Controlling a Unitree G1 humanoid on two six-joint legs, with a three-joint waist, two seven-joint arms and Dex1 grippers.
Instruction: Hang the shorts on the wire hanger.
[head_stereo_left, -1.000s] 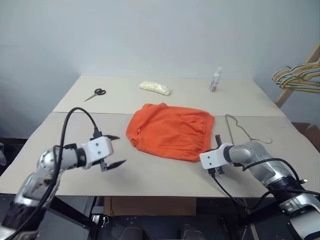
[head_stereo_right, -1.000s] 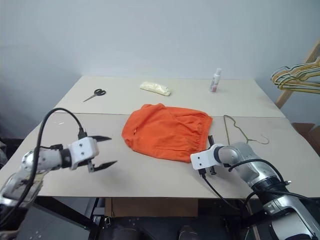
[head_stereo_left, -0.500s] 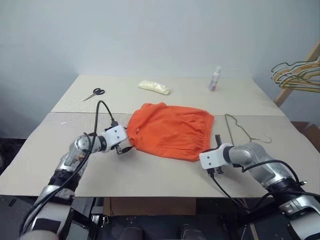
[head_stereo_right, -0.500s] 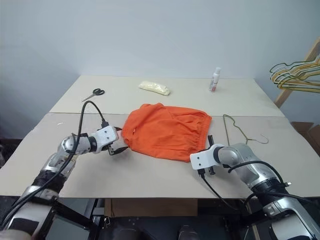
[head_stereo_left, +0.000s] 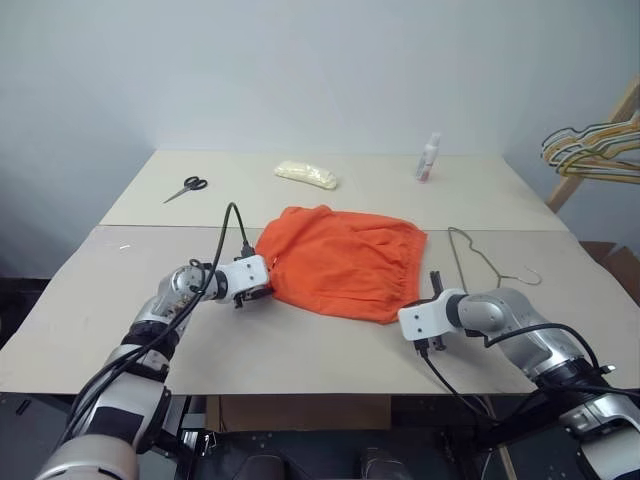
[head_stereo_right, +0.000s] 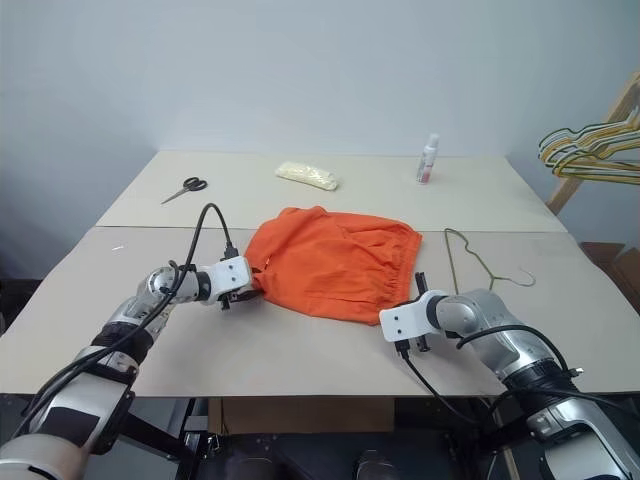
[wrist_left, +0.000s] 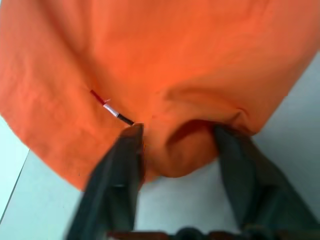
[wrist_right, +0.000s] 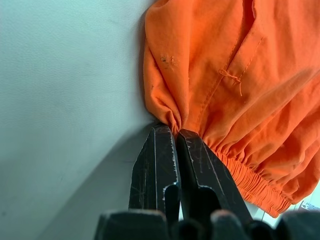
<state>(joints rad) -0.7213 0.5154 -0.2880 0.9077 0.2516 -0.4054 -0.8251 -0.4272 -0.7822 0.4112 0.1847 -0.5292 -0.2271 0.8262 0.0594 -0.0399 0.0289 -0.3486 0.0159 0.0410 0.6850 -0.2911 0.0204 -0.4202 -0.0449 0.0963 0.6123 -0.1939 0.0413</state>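
Shorts (head_stereo_left: 343, 262) flat mid-surface, soft, light, limp; will sag and bunch | hold by gathered waistband, both corners | left gripper (wrist_left: 177, 150) jaws partly open, straddling a fabric fold at hem | right gripper (wrist_right: 176, 145) jaws shut on waistband corner | wire hanger (head_stereo_left: 480, 258) just beside shorts, thin, stiff, slippery.

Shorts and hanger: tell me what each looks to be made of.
Shorts: soft woven cloth, matte orange, likely cotton or a blend; it wrinkles, and gathers at the elastic waistband.
Hanger: thin bare wire, probably metal, pale dull finish; it holds a slim bent triangle and hook.
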